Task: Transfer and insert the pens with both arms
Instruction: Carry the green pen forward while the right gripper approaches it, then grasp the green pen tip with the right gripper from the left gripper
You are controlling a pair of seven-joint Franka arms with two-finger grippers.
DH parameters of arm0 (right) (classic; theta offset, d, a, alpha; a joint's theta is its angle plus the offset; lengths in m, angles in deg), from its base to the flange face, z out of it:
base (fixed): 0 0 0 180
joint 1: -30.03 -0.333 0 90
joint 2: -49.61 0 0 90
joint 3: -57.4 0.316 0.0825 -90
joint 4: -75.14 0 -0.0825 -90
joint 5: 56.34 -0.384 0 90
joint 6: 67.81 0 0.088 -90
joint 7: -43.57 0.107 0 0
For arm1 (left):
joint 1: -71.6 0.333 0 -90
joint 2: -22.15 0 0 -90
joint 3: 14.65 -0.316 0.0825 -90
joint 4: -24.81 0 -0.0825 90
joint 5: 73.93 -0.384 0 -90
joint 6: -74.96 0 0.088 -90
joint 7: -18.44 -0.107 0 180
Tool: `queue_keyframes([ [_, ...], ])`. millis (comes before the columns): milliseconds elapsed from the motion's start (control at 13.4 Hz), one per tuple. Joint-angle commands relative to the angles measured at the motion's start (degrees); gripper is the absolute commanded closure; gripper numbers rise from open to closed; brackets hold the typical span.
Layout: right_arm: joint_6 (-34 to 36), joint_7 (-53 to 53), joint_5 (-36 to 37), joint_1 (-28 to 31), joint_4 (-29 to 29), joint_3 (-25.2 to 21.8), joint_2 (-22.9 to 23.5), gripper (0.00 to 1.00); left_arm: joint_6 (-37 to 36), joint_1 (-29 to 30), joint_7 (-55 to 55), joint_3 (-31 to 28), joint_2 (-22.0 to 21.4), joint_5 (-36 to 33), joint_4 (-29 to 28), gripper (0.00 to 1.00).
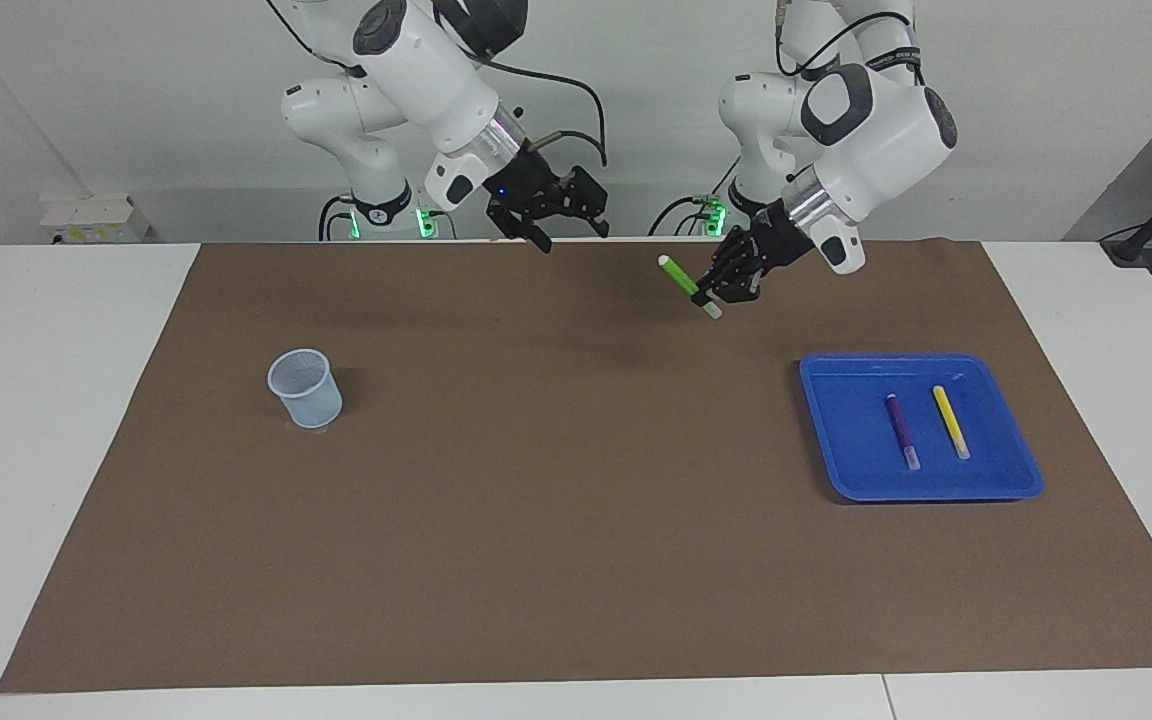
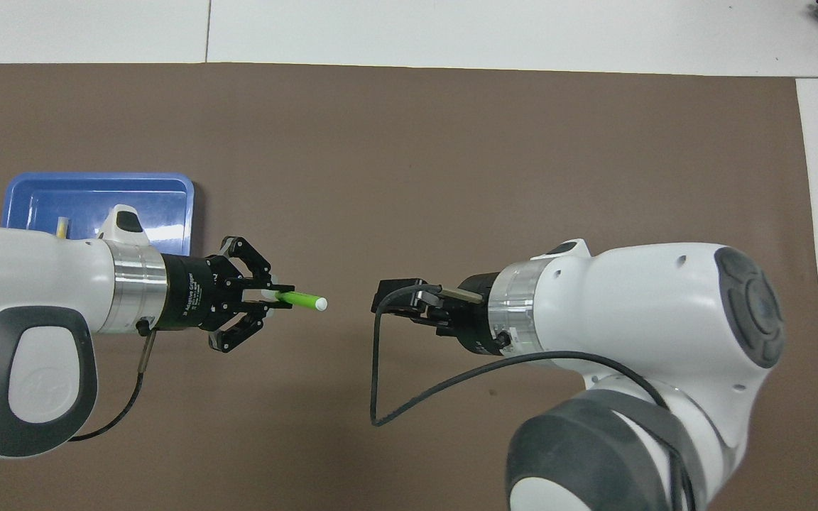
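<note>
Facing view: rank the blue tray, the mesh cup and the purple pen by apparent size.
1. blue tray
2. mesh cup
3. purple pen
All three rest on the mat at similar depth, so the order looks reliable.
</note>
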Motion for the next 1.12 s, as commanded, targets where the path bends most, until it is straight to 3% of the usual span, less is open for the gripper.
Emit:
queue_keyframes([
  [0, -5.43, 0.96, -1.82, -4.24, -0.05, -0.27, 2.26, 0.00, 3.79, -2.83, 3.48, -0.67, -2.60, 1.16, -3.34, 1.00],
  [448, -13.87, 3.16, -4.90, -8.65, -0.49, -0.27, 5.51, 0.00, 6.61, -4.77, 5.95, -0.67, -3.31, 1.78, -5.01, 1.00],
  [672, -14.69, 1.23, -4.90, -8.57, -1.01, -0.27, 7.54, 0.00, 6.53, -4.68, 6.04, -0.67, -3.31, 1.78, -5.01, 1.00],
  [1046, -14.77, 1.05, -4.99, -8.39, -2.16, -0.27, 8.25, 0.27, 6.44, -4.68, 6.66, -0.67, -3.75, 1.78, -4.92, 1.00],
])
